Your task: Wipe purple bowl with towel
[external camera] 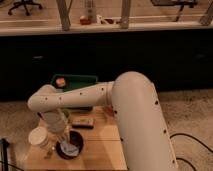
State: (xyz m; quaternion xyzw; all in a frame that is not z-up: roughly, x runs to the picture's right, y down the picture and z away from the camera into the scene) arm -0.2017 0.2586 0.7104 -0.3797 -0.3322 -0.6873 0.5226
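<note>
Robot arm reaches down into a purple bowl on a wooden counter.

The claw (66,141) sits low over the purple bowl (81,145), where the pale towel (71,149) lies inside; whether the claw is clenched or released cannot be told. A white cup (38,136) stands just left of the bowl, a small dark box (82,122) lies behind it, and a green tray (77,81) sits at the counter's (102,150) far edge.

Gripper (64,141) over bowl (80,142) on table (102,147), towel (70,149) in bowl, cup (38,136) just left, tray (76,81) behind
</note>
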